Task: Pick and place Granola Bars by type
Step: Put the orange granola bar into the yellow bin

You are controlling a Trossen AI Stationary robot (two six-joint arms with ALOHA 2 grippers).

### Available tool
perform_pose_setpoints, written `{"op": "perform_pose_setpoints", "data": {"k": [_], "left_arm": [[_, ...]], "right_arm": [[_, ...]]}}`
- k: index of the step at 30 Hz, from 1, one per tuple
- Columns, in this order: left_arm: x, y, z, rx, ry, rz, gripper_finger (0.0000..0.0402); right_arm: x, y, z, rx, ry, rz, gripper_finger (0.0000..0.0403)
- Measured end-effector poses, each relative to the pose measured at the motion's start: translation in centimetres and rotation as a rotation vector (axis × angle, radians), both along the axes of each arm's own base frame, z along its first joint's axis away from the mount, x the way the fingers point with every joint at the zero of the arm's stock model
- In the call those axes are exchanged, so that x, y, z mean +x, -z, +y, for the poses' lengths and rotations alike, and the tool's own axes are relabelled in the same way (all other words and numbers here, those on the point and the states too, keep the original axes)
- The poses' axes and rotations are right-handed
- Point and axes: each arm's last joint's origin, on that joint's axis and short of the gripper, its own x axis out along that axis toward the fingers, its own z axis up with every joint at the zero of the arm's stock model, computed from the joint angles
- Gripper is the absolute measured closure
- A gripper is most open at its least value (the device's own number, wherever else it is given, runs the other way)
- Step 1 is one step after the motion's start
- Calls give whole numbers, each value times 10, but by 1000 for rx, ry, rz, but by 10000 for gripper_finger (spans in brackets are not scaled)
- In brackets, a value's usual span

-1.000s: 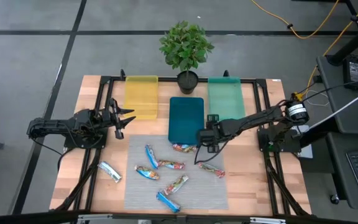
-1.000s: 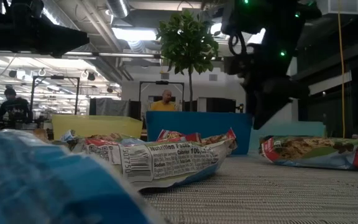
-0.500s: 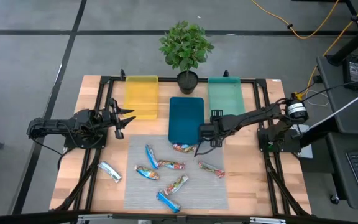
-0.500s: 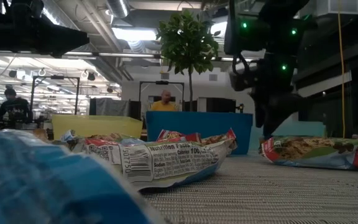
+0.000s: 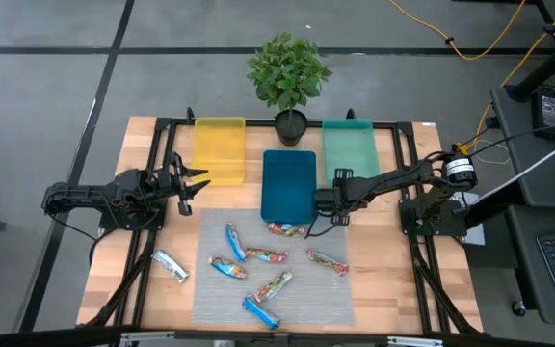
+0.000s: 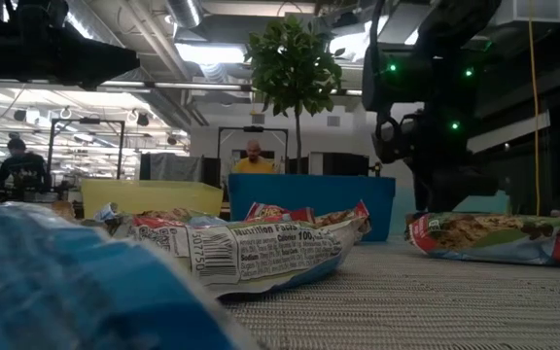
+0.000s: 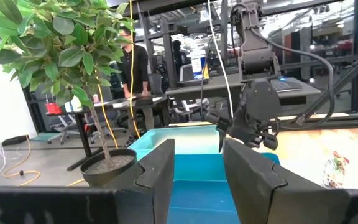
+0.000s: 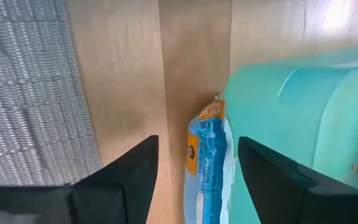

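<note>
Several granola bars in shiny wrappers lie on the grey mat (image 5: 273, 265), among them a red-orange one (image 5: 285, 229) by the blue tray (image 5: 288, 178) and a blue one (image 5: 260, 311) near the front. A silvery-white one (image 5: 170, 265) lies on the wood at the left. Another bar in a blue and orange wrapper (image 8: 207, 162) lies on the wood against the teal tray (image 8: 291, 106). My right gripper (image 8: 197, 144) hangs open over it, pointing down, between the mat and the teal tray (image 5: 328, 207). My left gripper (image 5: 189, 183) waits open at the table's left.
A yellow tray (image 5: 219, 149) stands at the far left, the teal tray (image 5: 350, 149) at the far right. A potted plant (image 5: 289, 72) stands behind the blue tray. A black frame (image 5: 162, 125) runs round the tabletop. People show in the room beyond.
My right gripper has gone from over the mat's far edge toward the table's right and far side, into the gap between the mat and the teal tray, sinking a little and tipping further down. Its fingers have kept their gap. The bars lie as before.
</note>
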Motion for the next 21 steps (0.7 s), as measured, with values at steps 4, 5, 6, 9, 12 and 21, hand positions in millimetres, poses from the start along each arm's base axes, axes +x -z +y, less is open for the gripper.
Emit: {"op": "perform_pose_setpoints", "data": {"k": [4,5,6,9,12,21], "left_arm": [[0,0,0,0,0,0,272],[0,0,0,0,0,0,272],[0,0,0,0,0,0,272],[0,0,0,0,0,0,272],[0,0,0,0,0,0,272],[0,0,0,0,0,0,272]], "right_arm": [[-1,2,-3,-1,15,1,180],[0,2,-4,-1,18,0,180],[-1,2,-5,-1,20,0,180],[1,2,-8,-1,29,-20,180],[2,2,-10,0,39,-26,190],[2,3,-16,54,62,-33,269]]}}
